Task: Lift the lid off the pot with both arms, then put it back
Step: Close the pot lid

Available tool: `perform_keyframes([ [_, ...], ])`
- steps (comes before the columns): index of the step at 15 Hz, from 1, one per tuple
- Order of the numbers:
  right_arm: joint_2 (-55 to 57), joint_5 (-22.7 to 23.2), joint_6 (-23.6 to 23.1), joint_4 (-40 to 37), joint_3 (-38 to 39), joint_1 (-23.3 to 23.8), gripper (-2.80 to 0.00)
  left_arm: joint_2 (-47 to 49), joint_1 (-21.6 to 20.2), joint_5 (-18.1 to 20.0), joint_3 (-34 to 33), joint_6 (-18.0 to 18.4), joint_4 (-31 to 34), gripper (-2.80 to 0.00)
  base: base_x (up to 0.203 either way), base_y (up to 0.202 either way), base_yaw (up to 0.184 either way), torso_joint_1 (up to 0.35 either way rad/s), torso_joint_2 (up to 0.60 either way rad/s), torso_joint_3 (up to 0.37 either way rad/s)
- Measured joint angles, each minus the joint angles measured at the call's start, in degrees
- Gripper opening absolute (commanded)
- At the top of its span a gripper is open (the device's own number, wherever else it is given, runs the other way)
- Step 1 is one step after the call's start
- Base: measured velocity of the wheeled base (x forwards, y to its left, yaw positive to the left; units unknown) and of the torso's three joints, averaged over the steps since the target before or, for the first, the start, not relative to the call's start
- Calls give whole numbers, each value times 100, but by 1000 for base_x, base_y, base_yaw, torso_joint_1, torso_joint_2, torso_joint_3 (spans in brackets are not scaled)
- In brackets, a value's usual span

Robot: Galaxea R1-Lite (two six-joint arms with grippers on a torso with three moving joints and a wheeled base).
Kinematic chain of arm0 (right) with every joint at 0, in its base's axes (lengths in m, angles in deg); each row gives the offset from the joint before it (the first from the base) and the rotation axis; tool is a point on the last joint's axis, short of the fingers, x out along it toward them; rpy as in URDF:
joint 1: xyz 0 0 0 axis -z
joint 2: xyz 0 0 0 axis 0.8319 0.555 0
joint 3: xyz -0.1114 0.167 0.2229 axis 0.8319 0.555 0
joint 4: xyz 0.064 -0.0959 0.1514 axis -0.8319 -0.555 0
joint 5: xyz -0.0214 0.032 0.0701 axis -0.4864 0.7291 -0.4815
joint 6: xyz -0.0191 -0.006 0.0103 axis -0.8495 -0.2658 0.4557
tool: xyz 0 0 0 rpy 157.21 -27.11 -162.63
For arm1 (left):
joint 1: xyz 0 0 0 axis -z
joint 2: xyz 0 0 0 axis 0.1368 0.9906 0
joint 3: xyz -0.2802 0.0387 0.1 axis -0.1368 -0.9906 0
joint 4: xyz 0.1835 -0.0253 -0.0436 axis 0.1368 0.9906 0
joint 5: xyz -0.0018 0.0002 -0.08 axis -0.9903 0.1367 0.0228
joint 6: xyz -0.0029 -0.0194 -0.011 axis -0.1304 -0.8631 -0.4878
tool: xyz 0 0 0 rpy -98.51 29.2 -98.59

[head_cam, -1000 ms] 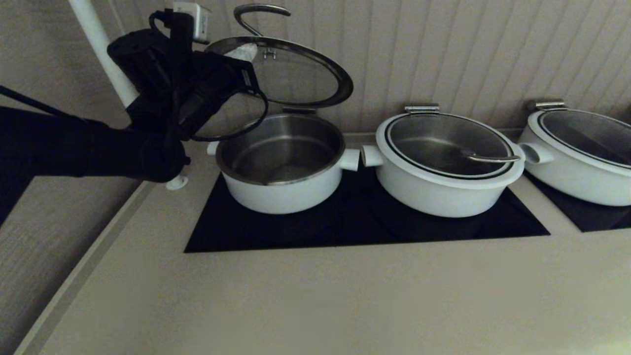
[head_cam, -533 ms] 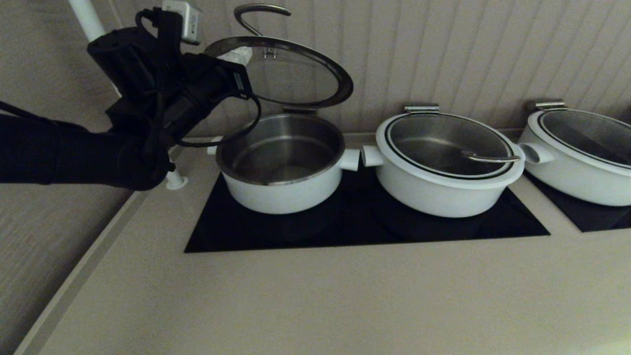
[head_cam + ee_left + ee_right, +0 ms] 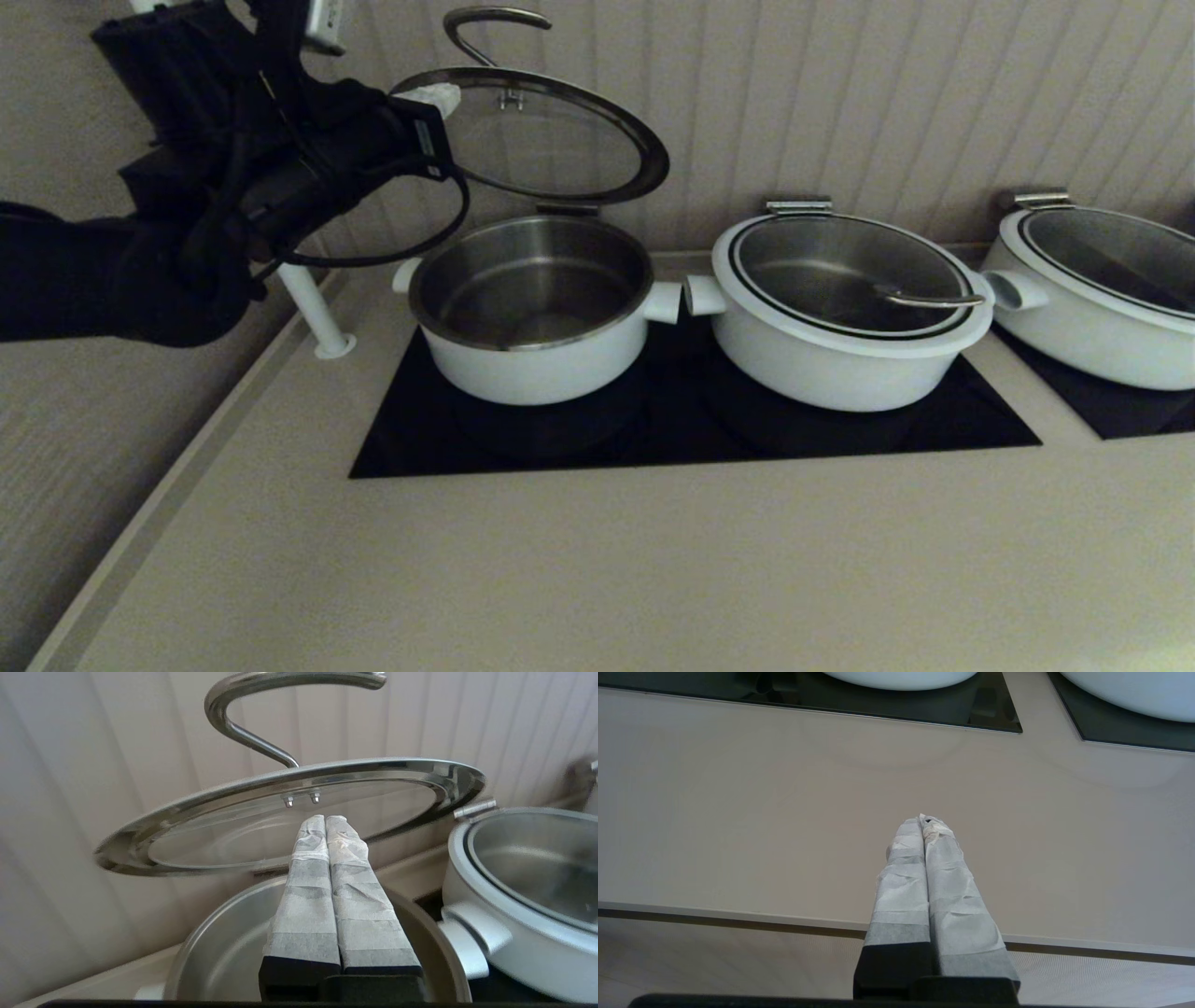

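The left gripper (image 3: 325, 820) has its taped fingers pressed flat together, holding nothing. In the left wrist view the tips sit just under the raised lid (image 3: 289, 812), near the two small bolts of its handle; whether they touch the glass I cannot tell. In the head view the same white tips (image 3: 437, 95) show at the upper left of the frame, at the lid's near-left rim.

The lid (image 3: 551, 131) stands tilted open on a hinge at the back of the pot (image 3: 532, 308), its curved steel handle (image 3: 490, 23) pointing up toward the wall. The pot sits left of centre on the black cooktop (image 3: 691, 420), steel inside bare. A second, lidded pot (image 3: 845, 313) stands just to its right, their side handles nearly meeting, and a third pot (image 3: 1102, 289) is at the right edge.

By my reading the lifting half is done and the put-back half has yet to begin. The next move likely calls for the left gripper to get above the lid's rim or handle and guide it down slowly, so it does not drop onto the pot.

The left arm (image 3: 140, 271) reaches in from the left edge, forearm rising to the upper left, wrist bent toward the lid, a cable looping beneath. The right gripper (image 3: 924, 821), fingers likewise closed on nothing, hangs over the bare counter (image 3: 784, 812) near its front edge, well apart from the pots, and does not show in the head view.
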Motion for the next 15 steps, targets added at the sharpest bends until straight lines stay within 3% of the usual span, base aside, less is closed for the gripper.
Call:
perform_keyframes([
  [5,0,2,-4,0,0,0,-280,-484,0,6,311,152,967,-280,0,0,0,0,0,0],
  [10,0,2,-2,0,0,0,-280,-433,6,84,1510,265,1913,-280,0,0,0,0,0,0],
  [13,0,2,-4,-1,0,0,-280,-251,9,387,2140,293,2536,-280,0,0,0,0,0,0],
  [15,0,0,-2,-1,0,0,-280,-182,9,552,2221,297,2592,-280,0,0,0,0,0,0],
])
